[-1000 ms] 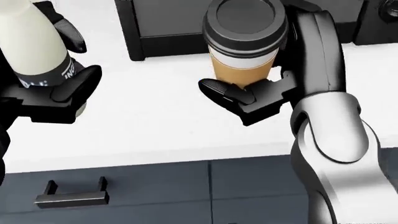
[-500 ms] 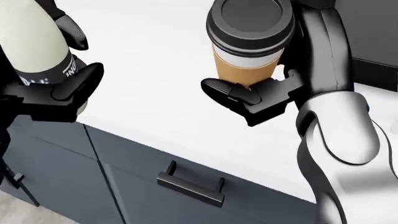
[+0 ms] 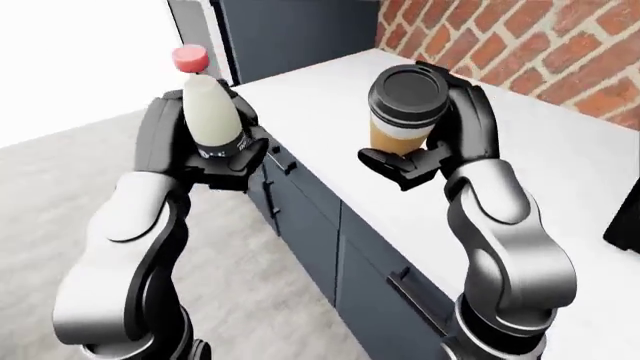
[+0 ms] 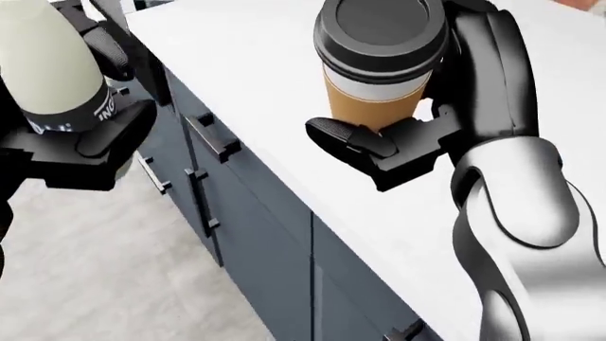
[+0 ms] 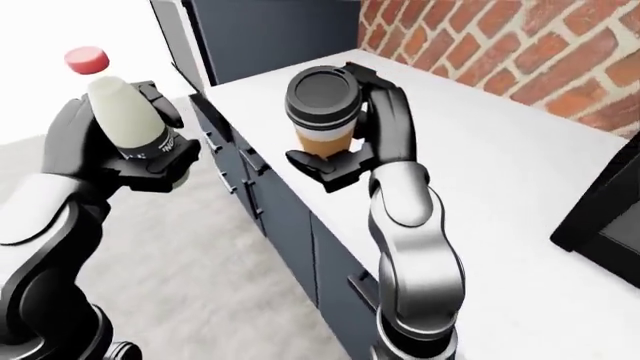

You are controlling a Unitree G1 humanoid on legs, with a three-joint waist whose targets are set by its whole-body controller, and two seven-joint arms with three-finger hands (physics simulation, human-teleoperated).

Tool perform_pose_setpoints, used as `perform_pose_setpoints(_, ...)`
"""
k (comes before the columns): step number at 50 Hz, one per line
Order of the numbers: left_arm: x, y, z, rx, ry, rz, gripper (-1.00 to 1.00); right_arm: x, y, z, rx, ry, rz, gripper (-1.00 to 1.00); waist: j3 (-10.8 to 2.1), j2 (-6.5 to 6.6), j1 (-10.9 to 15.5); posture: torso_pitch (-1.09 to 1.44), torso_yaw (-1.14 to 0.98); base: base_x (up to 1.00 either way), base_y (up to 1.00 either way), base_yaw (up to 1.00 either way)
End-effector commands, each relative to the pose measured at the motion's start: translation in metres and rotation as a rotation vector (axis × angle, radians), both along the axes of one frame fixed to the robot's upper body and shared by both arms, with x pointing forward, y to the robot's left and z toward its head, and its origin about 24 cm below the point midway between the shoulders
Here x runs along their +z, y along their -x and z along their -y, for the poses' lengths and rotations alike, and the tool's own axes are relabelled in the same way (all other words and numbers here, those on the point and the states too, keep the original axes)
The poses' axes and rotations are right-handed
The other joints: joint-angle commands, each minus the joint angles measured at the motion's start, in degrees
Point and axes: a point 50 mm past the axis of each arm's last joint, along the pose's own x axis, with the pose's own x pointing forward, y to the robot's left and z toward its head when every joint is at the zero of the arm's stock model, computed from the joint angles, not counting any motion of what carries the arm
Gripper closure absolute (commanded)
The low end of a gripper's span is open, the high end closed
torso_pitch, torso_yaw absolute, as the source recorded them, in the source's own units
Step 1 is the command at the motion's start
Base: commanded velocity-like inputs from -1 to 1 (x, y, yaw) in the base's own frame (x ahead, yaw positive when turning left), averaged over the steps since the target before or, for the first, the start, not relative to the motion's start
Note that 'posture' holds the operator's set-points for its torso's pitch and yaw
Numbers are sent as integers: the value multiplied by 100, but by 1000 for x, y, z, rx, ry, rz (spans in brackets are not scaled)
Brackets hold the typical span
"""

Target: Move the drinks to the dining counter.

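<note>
Plainly, the main risk at this moment was a spill or a drop while the robot was on its feet with both hands full. The coffee cup [image 3: 404, 109] sat high in the right hand [image 3: 432, 150], gripped low on its tan body with the dark lid well above the fingers, so a jolt or a sharp turn of the waist could have tipped it or loosened the lid. The milk bottle [image 3: 210, 105], with its red cap [image 3: 190, 58], was tall and narrow at the top; held only round its lower part by the left hand [image 3: 205, 154], it might have slid if the fingers eased. A swing of the right arm could also have clipped the white counter [image 3: 520, 157] edge or the dark cabinets [image 3: 320, 225] beneath it.

Both arms were bent at the elbow and raised to chest height, forearms upright, each hand closed round its drink and keeping it vertical. The bottle hung over the grey floor [image 3: 80, 172], left of the counter edge; the cup hung above the counter. A brick wall [image 3: 560, 45] ran along the counter's far side. Whether this was the dining counter could not be told.
</note>
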Motion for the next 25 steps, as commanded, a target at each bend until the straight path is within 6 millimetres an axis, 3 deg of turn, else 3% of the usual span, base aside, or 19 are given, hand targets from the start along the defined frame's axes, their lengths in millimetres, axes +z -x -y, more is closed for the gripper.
perform_pose_setpoints(1, 15, 6, -2, 19, -5, 102, 100, 14, 6, -4, 30, -4, 91, 97, -119, 15, 18, 0, 0, 0, 0, 100)
perform_pose_setpoints(7, 13, 5, -3, 21, -4, 100, 100, 12, 6, -5, 30, -4, 90, 97, -95, 507, -48, 0, 0, 0, 0, 100)
perform_pose_setpoints(8, 13, 6, -3, 21, -4, 101, 100, 12, 5, -5, 31, -4, 89, 97, -111, 639, -52, 0, 0, 0, 0, 100)
perform_pose_setpoints(9, 13, 6, -3, 21, -4, 101, 100, 12, 6, -5, 31, -4, 89, 97, -187, 860, -45, 0, 0, 0, 0, 100)
perform_pose_setpoints(10, 13, 6, -3, 21, -4, 101, 100, 12, 6, -6, 32, -4, 89, 97, -266, 878, -29, 0, 0, 0, 0, 100)
perform_pose_setpoints(11, 13, 6, -3, 21, -4, 100, 100, 12, 6, -6, 32, -4, 88, 97, -168, 795, 9, 0, 0, 0, 0, 100)
perform_pose_setpoints(14, 11, 5, -4, 22, -3, 99, 100, 10, 6, -6, 33, -4, 86, 97, -204, 586, 109, 0, 0, 0, 0, 100)
perform_pose_setpoints(20, 11, 6, -4, 23, -2, 98, 100, 9, 5, -7, 35, -4, 83, 97, -33, 190, 54, 0, 0, 0, 0, 100)
perform_pose_setpoints(22, 11, 6, -4, 23, -2, 98, 100, 9, 6, -7, 36, -4, 83, 97, -32, -26, 44, 0, 0, 0, 0, 100)
perform_pose_setpoints(23, 11, 6, -4, 23, -2, 98, 100, 9, 6, -8, 37, -2, 83, 97, -113, -233, 38, 0, 0, 0, 0, 100)
perform_pose_setpoints(24, 10, 6, -4, 23, -2, 97, 100, 8, 5, -8, 37, -2, 83, 96, -216, -200, 45, 0, 0, 0, 0, 100)
perform_pose_setpoints(25, 9, 5, -4, 23, -2, 97, 100, 8, 5, -7, 37, -2, 82, 97, -56, -130, -8, 0, 0, 0, 0, 100)
